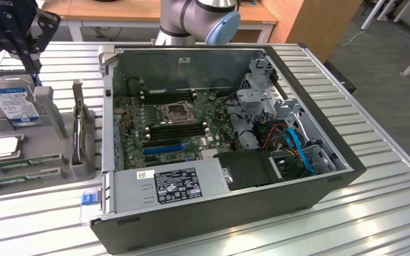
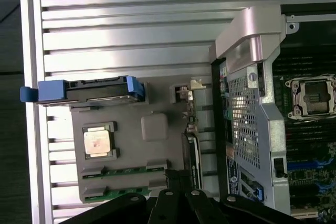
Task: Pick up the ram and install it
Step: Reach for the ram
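Two ram sticks, thin and green (image 1: 14, 165) (image 2: 127, 170), lie on edge in slots at the near end of a grey holder (image 1: 48, 154) (image 2: 155, 127), on the exterior view's left. My black gripper (image 1: 28, 64) hangs high above the holder's far end, over the hard drive, and touches nothing. In the wrist view its fingertips (image 2: 178, 176) are pressed together, shut and empty, close to the rams' slots and a dark card. The open computer case (image 1: 319, 128) lies on its side, and its motherboard (image 1: 183, 122) (image 2: 310, 150) shows long memory slots beside the processor socket (image 1: 175, 112).
The holder also carries a silver hard drive with a blue label (image 1: 13, 101) (image 2: 89, 90), a square silver processor chip (image 1: 4, 146) (image 2: 98, 141) and a thin dark card standing on edge (image 1: 78, 128) (image 2: 193, 163). All of it rests on a ribbed metal table (image 1: 376, 176).
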Controlling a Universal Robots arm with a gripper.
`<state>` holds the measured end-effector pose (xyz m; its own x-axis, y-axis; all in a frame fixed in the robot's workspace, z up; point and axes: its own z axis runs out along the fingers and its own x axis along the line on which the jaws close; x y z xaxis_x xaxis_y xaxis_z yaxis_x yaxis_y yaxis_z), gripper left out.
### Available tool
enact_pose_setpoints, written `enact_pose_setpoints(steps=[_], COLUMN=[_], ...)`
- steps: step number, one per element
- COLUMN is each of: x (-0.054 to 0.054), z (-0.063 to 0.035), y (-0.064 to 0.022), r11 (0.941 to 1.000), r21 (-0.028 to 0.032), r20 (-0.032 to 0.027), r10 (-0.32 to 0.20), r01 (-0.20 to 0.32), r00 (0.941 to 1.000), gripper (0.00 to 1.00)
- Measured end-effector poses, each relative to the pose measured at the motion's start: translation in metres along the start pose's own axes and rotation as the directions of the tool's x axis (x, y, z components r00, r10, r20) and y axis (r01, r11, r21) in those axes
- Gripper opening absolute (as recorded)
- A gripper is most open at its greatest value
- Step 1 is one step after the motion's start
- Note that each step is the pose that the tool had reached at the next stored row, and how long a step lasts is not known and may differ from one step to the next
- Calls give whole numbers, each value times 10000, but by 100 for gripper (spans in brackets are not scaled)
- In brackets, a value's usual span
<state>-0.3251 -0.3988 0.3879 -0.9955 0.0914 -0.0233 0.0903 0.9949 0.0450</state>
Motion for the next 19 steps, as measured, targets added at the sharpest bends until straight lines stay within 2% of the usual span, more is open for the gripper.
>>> enact_pose_setpoints(steps=[19], x=[377], z=[4], y=[-35], r11=[9999], r21=[2], r20=[5], r10=[106], r01=[-106], r00=[9999], gripper=[10])
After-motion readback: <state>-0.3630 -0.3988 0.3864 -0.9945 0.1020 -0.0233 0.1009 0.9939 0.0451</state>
